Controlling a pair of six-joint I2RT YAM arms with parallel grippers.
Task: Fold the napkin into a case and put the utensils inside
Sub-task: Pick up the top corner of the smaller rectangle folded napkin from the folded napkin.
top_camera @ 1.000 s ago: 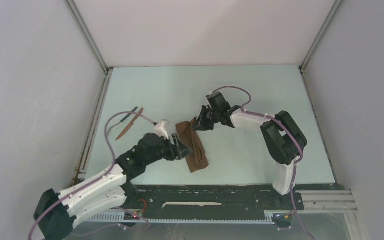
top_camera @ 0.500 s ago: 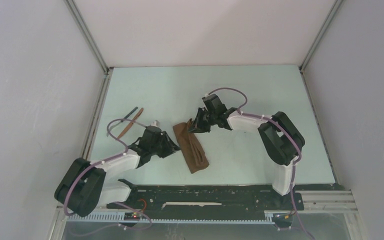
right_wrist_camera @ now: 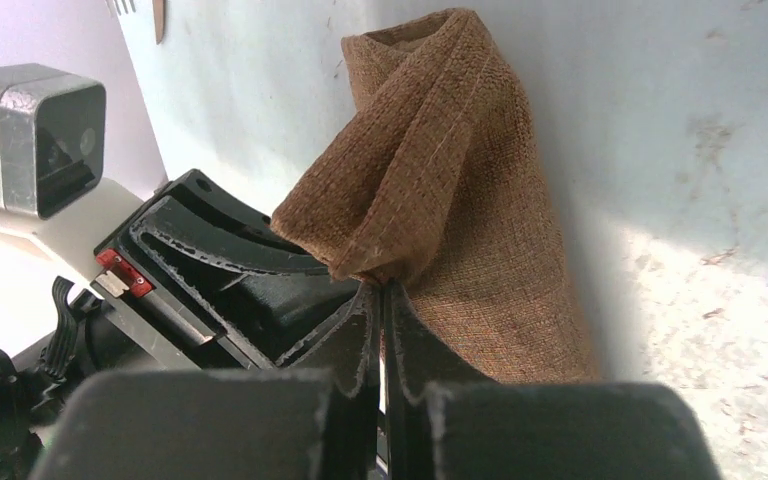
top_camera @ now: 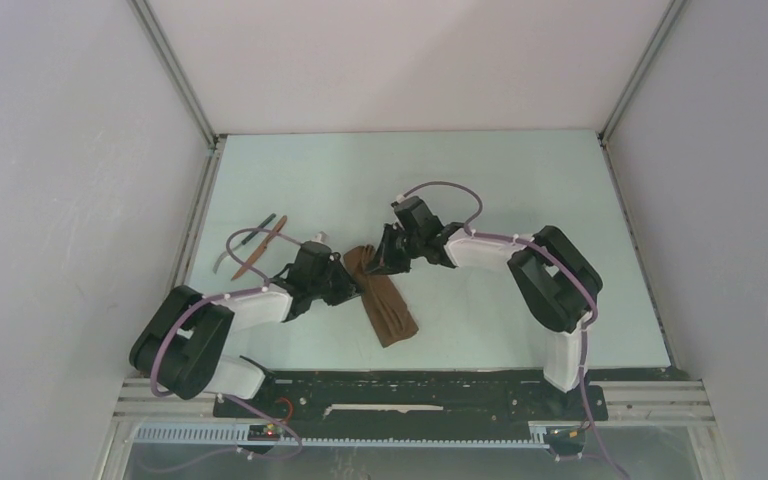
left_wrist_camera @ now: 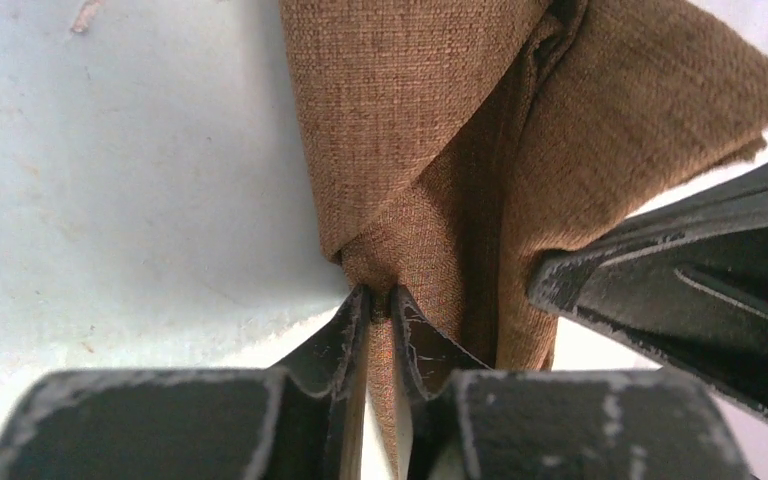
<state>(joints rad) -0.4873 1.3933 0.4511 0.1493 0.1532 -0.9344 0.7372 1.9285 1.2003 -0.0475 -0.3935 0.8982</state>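
Observation:
The brown napkin [top_camera: 388, 305] lies as a narrow folded strip in the middle of the table, its far end [top_camera: 360, 260] lifted and bunched. From the left, my left gripper [top_camera: 352, 287] pinches a fold of cloth; in the left wrist view its jaws [left_wrist_camera: 380, 300] are closed on the napkin [left_wrist_camera: 430, 120]. My right gripper [top_camera: 381, 262] holds the far end from the right, and its tips [right_wrist_camera: 381, 288] are shut on an edge of the napkin [right_wrist_camera: 450, 190]. The utensils, a dark-handled fork [top_camera: 271, 221] and a reddish-brown knife [top_camera: 256, 256], lie at the left.
Metal frame rails [top_camera: 192, 230] border the table's left side, close to the utensils. A black base plate [top_camera: 410, 385] runs along the near edge. The two grippers are nearly touching; the left gripper's body [right_wrist_camera: 210, 255] fills the right wrist view's left.
My left arm drew back, then reached in to the napkin's far left edge and closed on the cloth. The right gripper shifted slightly left, still holding the far end.

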